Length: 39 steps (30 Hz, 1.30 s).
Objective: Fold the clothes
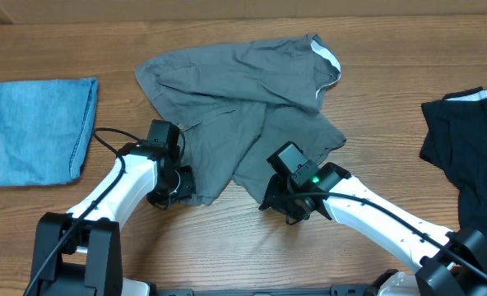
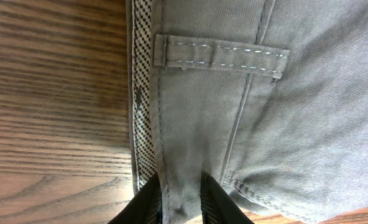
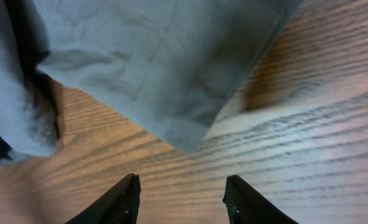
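Note:
The clothes [image 1: 243, 90], a broad grey wrinkled garment with a belt loop and a checked inner waistband, lie across the middle of the table. At their lower left edge, my left gripper [image 1: 176, 185] sits on the waistband. In the left wrist view the clothes [image 2: 265, 124] fill the narrow gap of the left gripper [image 2: 181, 186], touching both fingers. My right gripper [image 1: 275, 200] is at the garment's lower right corner. The right wrist view shows the right gripper [image 3: 183, 180] open over bare wood, the clothes' corner [image 3: 159, 62] just ahead of its tips.
A folded light blue denim piece [image 1: 38, 131] lies at the far left. A black garment [image 1: 470, 156] lies at the right edge. Bare wooden table [image 1: 227, 255] runs along the front, between the two arms.

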Available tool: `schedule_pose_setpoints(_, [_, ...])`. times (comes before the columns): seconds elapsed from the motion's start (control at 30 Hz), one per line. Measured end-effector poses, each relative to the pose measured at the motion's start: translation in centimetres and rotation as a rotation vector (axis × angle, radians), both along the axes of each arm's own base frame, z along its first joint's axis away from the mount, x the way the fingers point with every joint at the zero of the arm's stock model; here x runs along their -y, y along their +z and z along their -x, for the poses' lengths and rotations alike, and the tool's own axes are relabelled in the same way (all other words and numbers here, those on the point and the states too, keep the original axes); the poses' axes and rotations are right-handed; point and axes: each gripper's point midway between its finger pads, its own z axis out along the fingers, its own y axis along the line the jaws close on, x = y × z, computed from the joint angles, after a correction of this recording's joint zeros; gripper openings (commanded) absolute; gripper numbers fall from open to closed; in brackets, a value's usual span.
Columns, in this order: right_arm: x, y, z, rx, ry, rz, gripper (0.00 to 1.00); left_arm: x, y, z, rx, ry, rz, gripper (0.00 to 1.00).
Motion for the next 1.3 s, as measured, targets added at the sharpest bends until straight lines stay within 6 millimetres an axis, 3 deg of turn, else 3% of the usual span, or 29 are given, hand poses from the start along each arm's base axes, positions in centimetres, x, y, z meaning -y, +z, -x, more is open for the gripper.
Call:
schedule_pose_setpoints(0.23, [-0.1, -2.1, 0.7, 0.005, -0.044, -0.031, 0.47, 0.0, 0.0, 0.0, 0.000, 0.000, 0.000, 0.24])
schedule_pose_setpoints(0.3, [-0.3, -2.3, 0.5, 0.017, -0.053, -0.045, 0.42, 0.0, 0.0, 0.0, 0.000, 0.000, 0.000, 0.24])
schedule_pose_setpoints(1.3, [0.6, -2.3, -1.9, 0.098, -0.232, -0.011, 0.41, -0.3, -0.2, 0.2, -0.003, 0.001, -0.019, 0.26])
